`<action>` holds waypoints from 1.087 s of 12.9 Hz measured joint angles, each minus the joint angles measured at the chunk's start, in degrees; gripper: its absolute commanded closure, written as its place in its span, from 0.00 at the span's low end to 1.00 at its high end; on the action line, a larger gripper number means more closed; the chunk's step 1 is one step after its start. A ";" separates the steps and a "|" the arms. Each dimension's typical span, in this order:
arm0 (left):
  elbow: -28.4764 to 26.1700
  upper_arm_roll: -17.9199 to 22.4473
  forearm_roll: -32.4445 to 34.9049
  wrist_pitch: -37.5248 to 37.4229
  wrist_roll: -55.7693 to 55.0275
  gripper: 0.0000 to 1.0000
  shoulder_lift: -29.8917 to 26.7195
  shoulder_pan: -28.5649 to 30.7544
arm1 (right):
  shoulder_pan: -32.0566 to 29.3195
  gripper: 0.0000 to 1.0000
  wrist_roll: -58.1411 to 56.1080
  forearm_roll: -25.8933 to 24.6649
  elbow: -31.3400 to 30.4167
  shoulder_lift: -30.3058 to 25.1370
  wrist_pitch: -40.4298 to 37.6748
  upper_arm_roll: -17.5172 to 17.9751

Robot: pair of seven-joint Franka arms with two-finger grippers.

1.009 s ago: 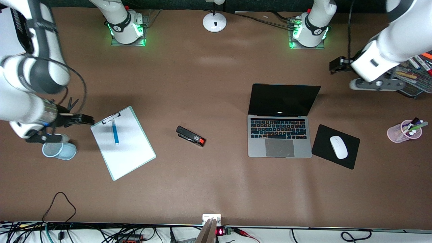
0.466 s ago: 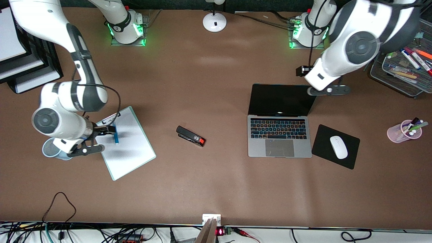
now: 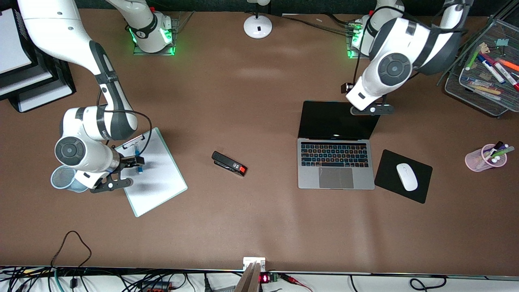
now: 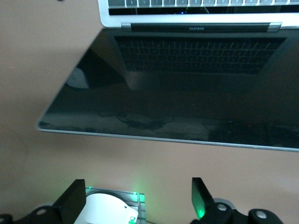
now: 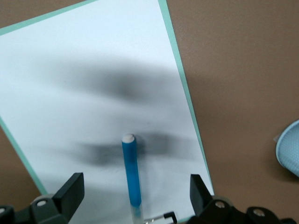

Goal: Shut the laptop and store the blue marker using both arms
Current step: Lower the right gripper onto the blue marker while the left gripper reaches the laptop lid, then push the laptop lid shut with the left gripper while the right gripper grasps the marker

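Note:
The laptop lies open on the table with its black screen tilted up; the screen also fills the left wrist view. My left gripper is open and empty, high above the table beside the lid's top edge, toward the robots' bases. The blue marker lies on a white clipboard. My right gripper is open over it. In the right wrist view the marker lies between the two spread fingers, untouched, with the gripper low over it.
A black stapler lies between the clipboard and the laptop. A black mouse pad with a white mouse is beside the laptop. A pink cup of markers, a mesh tray, a blue mesh cup and a lamp base also stand here.
Both arms swung in from the table's ends. My right gripper came over the blue marker on the clipboard. My left gripper came from the mesh tray to the laptop's lid edge.

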 measured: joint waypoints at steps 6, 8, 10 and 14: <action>-2.84 -0.55 0.00 6.30 -0.53 0.00 1.42 0.04 | -0.08 0.15 -2.31 2.07 0.07 2.66 2.84 -0.06; -2.25 -0.53 0.00 8.87 -0.55 0.00 3.04 0.26 | -0.15 0.20 -2.45 2.18 0.09 3.08 2.94 -0.06; 0.45 -0.29 0.00 9.28 -0.54 0.00 5.10 0.63 | -0.15 0.23 -2.65 2.20 0.09 3.32 3.01 -0.06; 8.15 0.02 0.00 9.56 -0.55 0.00 9.98 2.22 | -0.19 0.31 -2.74 2.22 0.09 3.85 3.52 -0.07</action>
